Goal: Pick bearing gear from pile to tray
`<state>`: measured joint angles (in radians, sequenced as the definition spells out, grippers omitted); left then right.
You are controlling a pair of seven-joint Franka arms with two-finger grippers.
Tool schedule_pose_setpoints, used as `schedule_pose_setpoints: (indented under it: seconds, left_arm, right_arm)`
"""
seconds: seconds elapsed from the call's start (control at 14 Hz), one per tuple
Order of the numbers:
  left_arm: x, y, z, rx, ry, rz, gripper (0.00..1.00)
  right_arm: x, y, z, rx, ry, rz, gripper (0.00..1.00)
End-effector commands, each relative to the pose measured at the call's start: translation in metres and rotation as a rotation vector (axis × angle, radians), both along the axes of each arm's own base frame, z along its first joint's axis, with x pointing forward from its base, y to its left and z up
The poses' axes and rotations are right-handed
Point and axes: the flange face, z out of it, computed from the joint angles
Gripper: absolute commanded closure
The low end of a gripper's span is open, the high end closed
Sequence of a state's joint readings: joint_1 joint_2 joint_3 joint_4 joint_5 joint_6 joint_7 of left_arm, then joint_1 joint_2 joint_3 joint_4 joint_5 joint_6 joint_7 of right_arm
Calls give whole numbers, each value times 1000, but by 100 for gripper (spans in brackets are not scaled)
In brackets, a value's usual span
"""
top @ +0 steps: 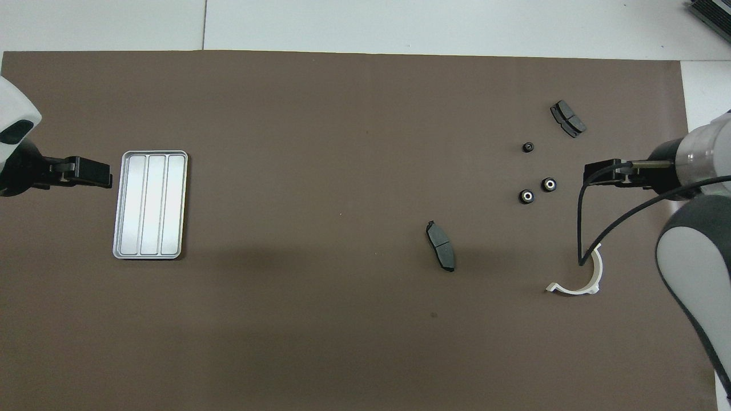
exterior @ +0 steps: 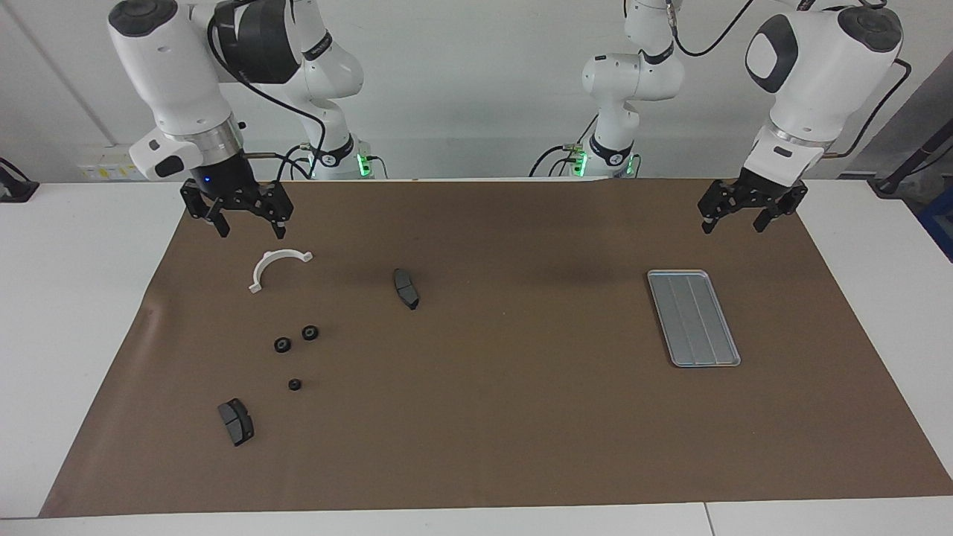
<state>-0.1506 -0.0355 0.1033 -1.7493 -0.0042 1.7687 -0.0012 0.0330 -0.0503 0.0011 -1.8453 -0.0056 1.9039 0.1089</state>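
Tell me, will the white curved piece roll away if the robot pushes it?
Probably not: the white half-ring bracket lies flat on the mat, so it should slide or spin. It looks stiff and light. Its thin arc might pivot if pushed at one end.

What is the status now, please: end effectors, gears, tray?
Right end effector open, up near white bracket; left end effector open, waiting near tray. Three gears on mat; tray without gears. Nothing blocking.

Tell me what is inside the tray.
Nothing is in the tray: its grooved floor shows bare in both views, with no part of it covered. The three gears lie on the mat at the right arm's end.
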Motion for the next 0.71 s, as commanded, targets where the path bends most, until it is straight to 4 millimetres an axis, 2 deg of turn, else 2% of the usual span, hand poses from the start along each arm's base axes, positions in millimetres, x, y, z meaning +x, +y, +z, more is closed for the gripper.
schedule_pose_setpoints:
  seconds: [0.0,0.36,0.64]
  left_arm:
    - [-8,2,1,17,2,-9,0]
    - [-8,2,1,17,2,-9,0]
    - [-8,3,1,17,2,-8,0]
  right_arm:
    - [23,-1,-46,22,-3,23,0]
    - [66,-7,-137,13,-11,62,0]
    - [75,-22,-186,1,1,108,0]
